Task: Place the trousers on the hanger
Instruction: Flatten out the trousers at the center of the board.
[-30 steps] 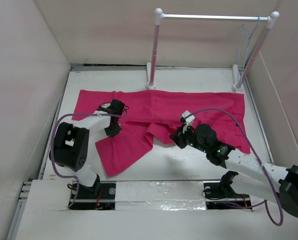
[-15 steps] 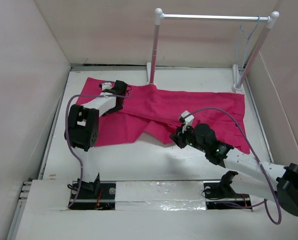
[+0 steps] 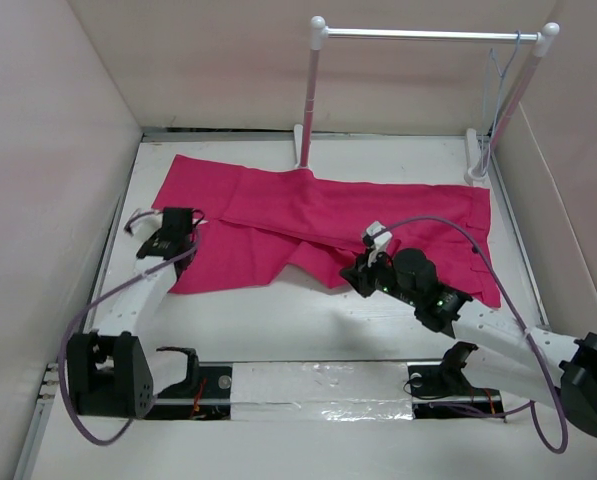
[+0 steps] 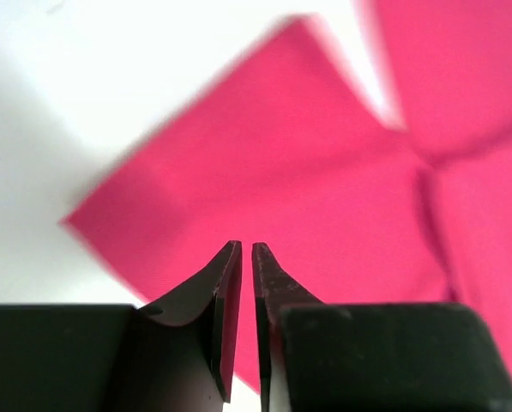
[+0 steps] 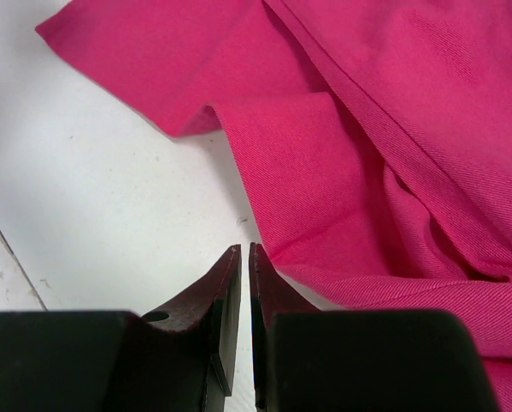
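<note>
While one white table (image 3: 308,320) is carrying everything, one pair of trousers (image 3: 378,210) is lying spread flat across its far half, with a rumpled fold near the middle. One white-poled rack (image 3: 312,100) is standing at the far edge, its left foot touching the cloth. One thin hanger (image 3: 492,95) is hanging from the right end of its bar, well apart from the trousers. Two arms are working. The left gripper (image 3: 181,222) is hovering at the trousers' left edge, its jaws showing only a slit and gripping nothing in the blurred wrist view. The right gripper (image 3: 352,278) is hovering at the near hem by the fold, jaws likewise almost together. It is well above the cloth, and nothing is showing between them. Since a second ago the left arm has swept the near-left flap toward the far side, then lifted away to the left. The near-left flap is now lying drawn out flatter, while the right gripper is staying put.
</note>
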`<state>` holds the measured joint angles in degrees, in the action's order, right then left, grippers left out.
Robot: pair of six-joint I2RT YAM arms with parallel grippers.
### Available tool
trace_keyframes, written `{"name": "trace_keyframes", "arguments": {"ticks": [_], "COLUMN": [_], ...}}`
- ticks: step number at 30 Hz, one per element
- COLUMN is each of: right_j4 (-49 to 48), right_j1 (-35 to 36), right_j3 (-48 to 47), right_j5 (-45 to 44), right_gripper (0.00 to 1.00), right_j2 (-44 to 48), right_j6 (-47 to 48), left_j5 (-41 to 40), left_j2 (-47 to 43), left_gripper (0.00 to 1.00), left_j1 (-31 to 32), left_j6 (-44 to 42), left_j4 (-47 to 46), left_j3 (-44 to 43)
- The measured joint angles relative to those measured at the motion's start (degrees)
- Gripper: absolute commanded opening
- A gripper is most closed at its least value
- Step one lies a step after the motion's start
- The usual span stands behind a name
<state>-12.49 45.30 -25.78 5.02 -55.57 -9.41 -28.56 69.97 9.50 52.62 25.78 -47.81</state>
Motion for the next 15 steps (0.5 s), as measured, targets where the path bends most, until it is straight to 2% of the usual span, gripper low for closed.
{"name": "trace_keyframes", "arguments": {"ticks": [1,2,4,5,6,9,12,15], "right_j4": [0.1,0.1,0.1,0.1,0.1,0.1,0.1,0.1], "right_j1": [0.0,0.0,0.0,-0.2,-0.3,-0.6,-0.6,-0.6], "right_j3": [0.1,0.1,0.2,0.2,0.3,0.5,0.5,0.5], "right_j5": [0.1,0.2,0.4,0.4,0.4,0.6,0.7,0.8], "right_gripper": [0.15,0.14,0.15,0.15,0.15,0.15,0.15,0.15], "right_j2": [0.3,0.5,1.1,1.5,2.0,3.3,4.1,4.6], "right_j6": [0.0,0.0,0.0,0.0,0.0,0.0,0.0,0.0], "left_j5": [2.0,4.3,7.4,8.7,9.7,11.2,11.2,11.2], "left_j2": [-2.6,-4.5,-6.1,-6.1,-6.1,-6.5,-9.3,-12.0], "left_gripper": [0.13,0.22,0.30,0.39,0.40,0.58,0.63,0.59], "left_j1": [-3.6,-7.0,-12.8,-14.1,-14.5,-14.5,-14.5,-14.5], "left_j6": [0.9,1.8,3.2,3.9,4.3,5.9,7.2,8.1], "left_j4": [-1.7,-2.4,-2.4,-1.9,-1.2,0.9,1.5,0.6], "left_j3": [3.9,7.7,13.7,15.7,17.0,17.6,17.7,18.4]}}
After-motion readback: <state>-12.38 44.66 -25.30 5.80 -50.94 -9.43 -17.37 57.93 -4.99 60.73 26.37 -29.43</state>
